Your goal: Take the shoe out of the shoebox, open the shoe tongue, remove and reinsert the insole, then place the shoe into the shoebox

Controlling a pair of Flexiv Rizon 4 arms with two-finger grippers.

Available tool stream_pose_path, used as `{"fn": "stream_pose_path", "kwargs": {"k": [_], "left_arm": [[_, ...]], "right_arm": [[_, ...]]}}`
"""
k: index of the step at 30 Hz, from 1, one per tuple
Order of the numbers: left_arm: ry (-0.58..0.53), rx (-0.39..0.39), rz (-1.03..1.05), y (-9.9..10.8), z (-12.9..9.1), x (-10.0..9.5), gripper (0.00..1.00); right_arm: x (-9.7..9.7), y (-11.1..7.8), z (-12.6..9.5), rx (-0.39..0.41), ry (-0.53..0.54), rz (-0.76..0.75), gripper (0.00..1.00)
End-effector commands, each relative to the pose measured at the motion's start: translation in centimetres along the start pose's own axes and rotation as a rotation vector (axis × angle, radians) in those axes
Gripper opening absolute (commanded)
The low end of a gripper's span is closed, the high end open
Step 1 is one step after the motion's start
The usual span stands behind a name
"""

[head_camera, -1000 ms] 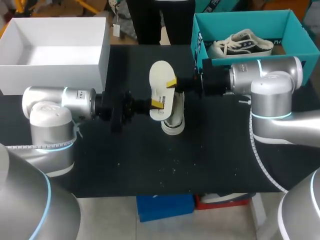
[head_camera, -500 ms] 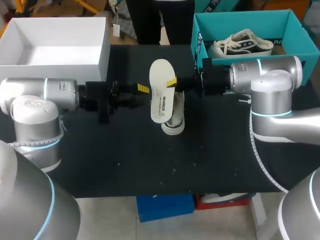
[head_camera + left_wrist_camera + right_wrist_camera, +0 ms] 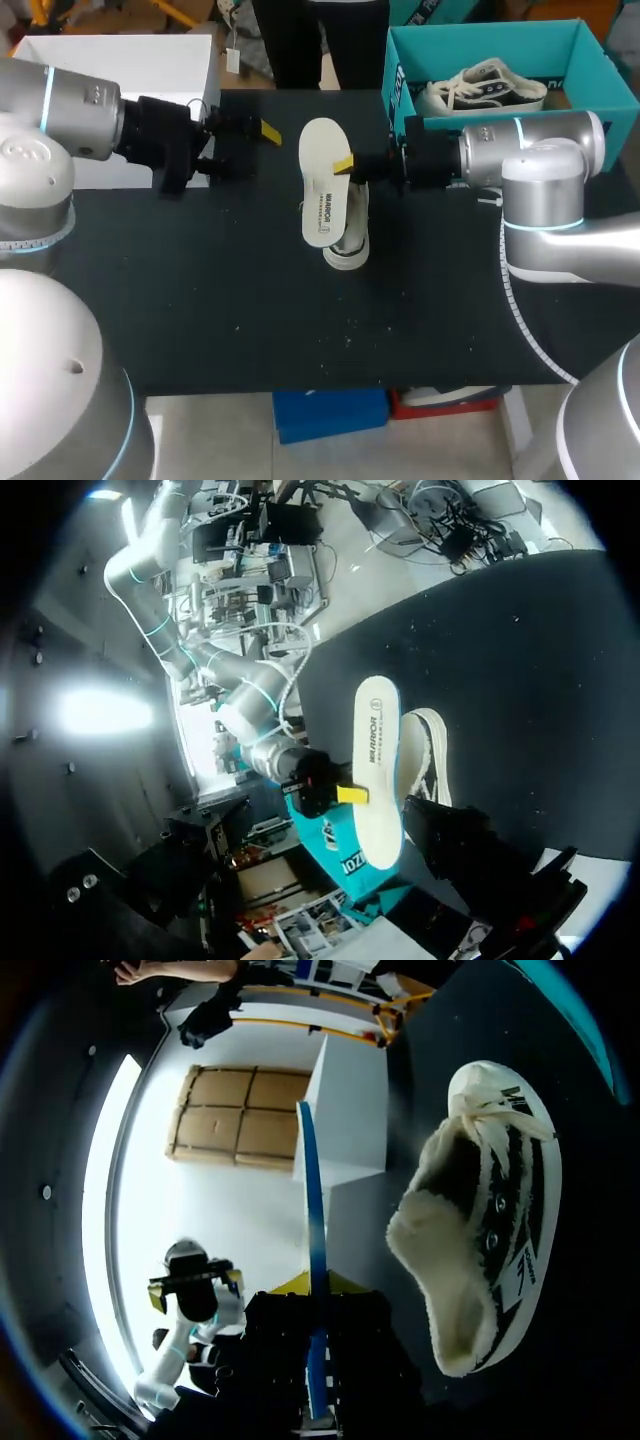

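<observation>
Holding: the right gripper (image 3: 345,165) is clamped on the right-hand edge of the insole (image 3: 322,195), with one yellow tip on its upper face.
Insole position: lifted above the bench (image 3: 300,330), flat face up, over the shoe (image 3: 350,245).
Insole long axis: runs from the far side of the bench toward the robot, crosswise to the reach of both arms.
Shoe position: on the bench directly under the insole, its length roughly parallel to it; only its near end and right side show from above.
Shoe opening: in the right wrist view the fleecy-lined shoe (image 3: 480,1230) lies beside the gripper, while the insole (image 3: 313,1260) appears edge-on between the fingers.
Left gripper (image 3: 262,131): well apart from the insole on its left, close to the white box (image 3: 205,100); its fingers are wide apart.
Shoebox (image 3: 480,30): teal, at the far right, behind the right arm.
Nearer arm: the right, judged best placed for reinsertion.
Deciding relation: shoe below, axes near parallel; lowering one end into the opening appears sufficient.
</observation>
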State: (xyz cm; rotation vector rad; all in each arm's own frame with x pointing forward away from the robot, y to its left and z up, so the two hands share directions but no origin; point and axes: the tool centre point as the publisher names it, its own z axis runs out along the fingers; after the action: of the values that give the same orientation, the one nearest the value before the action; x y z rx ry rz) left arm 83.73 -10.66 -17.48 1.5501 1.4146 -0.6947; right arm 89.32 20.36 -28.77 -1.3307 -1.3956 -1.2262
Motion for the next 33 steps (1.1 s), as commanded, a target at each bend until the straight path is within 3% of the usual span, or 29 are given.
{"fn": "stream_pose_path", "kwargs": {"k": [1, 3, 33], "left_arm": [[0.473, 0.090, -0.009, -0.10, -0.56, -1.69, 1.00], [0.552, 0.125, -0.009, -0.65, -0.30, -1.63, 1.00], [0.552, 0.125, -0.009, -0.65, -0.30, -1.63, 1.00]], "right_arm": [[-0.03, -0.02, 0.09, -0.002, 0.000, 0.000, 0.00], [-0.03, -0.02, 0.09, -0.002, 0.000, 0.000, 0.00], [-0.03, -0.02, 0.09, -0.002, 0.000, 0.000, 0.00]]}}
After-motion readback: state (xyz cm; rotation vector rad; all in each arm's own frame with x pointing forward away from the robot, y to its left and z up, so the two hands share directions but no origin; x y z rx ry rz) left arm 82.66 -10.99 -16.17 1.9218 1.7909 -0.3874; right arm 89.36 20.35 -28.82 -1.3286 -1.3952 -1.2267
